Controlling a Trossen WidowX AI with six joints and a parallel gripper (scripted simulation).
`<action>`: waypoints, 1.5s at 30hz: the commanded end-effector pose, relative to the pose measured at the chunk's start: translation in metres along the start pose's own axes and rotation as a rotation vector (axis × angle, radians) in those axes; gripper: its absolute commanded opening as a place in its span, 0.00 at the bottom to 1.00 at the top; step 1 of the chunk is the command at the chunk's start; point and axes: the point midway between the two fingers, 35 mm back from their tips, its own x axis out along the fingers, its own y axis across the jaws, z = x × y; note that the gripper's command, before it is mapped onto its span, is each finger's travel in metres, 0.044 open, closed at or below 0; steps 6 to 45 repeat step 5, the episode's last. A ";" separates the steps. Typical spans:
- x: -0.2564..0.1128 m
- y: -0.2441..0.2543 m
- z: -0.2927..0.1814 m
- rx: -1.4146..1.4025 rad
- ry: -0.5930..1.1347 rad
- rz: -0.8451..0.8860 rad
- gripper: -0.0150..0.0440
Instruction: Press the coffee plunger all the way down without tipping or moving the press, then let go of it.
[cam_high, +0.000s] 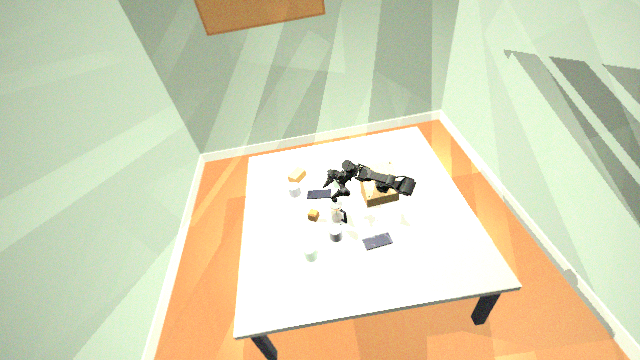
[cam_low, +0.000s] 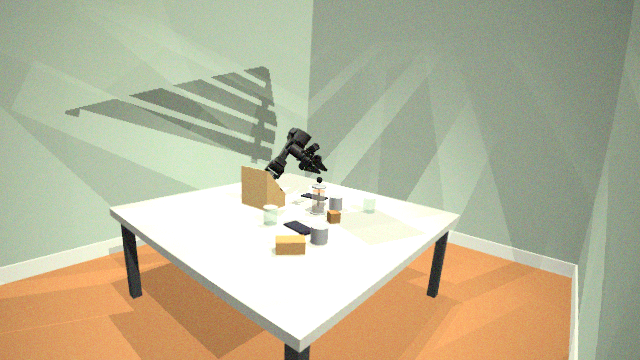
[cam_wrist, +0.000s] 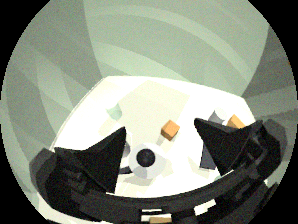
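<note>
The coffee press stands upright on the white table, its glass body below a pale round lid. The black plunger knob sits only a little above the lid, and the rod shows inside the glass. My gripper is wide open and empty. It hangs above the press, clear of the knob, which shows between and below the spread fingers in the wrist view. The exact height of the filter inside the glass is hard to tell.
A brown cube and a grey cup stand close to the press. A wooden holder stands by the arm's base. Dark slabs, clear glasses and a yellow block are farther out.
</note>
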 end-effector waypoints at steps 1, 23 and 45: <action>-0.035 0.020 0.018 0.033 0.013 0.041 1.00; -0.036 0.020 0.019 0.036 0.013 0.041 1.00; -0.036 0.020 0.019 0.036 0.013 0.041 1.00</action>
